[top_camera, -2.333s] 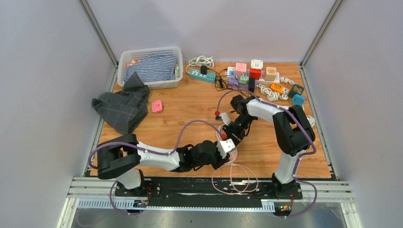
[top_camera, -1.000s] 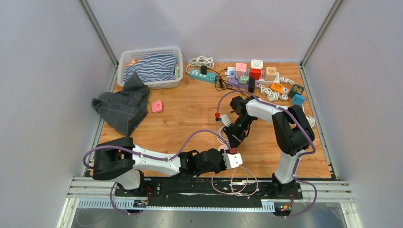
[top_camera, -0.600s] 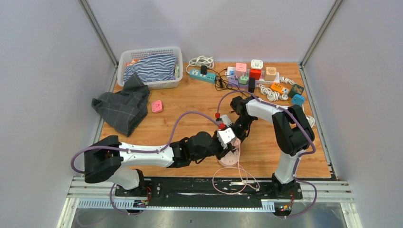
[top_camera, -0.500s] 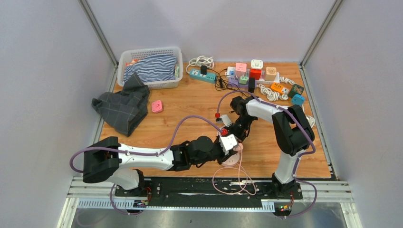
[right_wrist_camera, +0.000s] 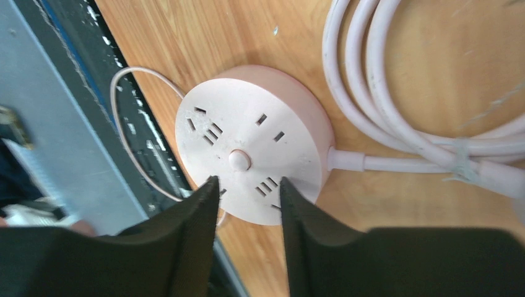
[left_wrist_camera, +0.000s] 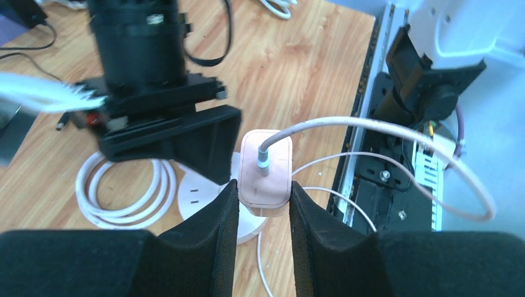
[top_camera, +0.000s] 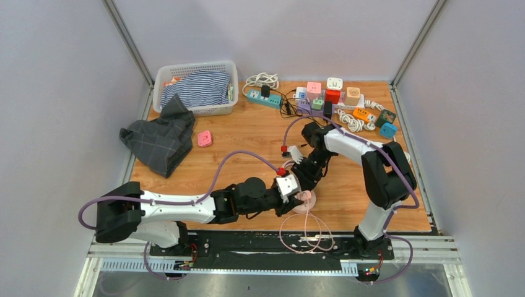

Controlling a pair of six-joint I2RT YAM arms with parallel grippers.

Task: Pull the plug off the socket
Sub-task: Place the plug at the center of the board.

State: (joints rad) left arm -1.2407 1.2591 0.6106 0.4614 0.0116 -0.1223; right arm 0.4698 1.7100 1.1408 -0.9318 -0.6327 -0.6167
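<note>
Release on the right side: right end effector [right_wrist_camera: 247, 180], clamped tight a second ago, now parted, black fingers [right_wrist_camera: 192, 235] set over the near rim of the round pink socket [right_wrist_camera: 247, 139] and gripping nothing. Over that same second, left end effector [left_wrist_camera: 263, 185] lifted almost straight up, closed all the while on the pink plug [left_wrist_camera: 266, 167]. In the right wrist view, every slot on the socket face bare, so plug apparently free already and the pulling done; probably only letting go and backing off left. Plug pinched between the left fingers, thin cable [left_wrist_camera: 371, 127] arcing off toward 3 o'clock, seemingly raised above the socket, disc peeking out at 8 o'clock beneath it. Socket flat on the desk near 6 o'clock of the board, right at 12 o'clock of the right fingertips, white cord [right_wrist_camera: 384, 80] coiled at its 2 o'clock.
</note>
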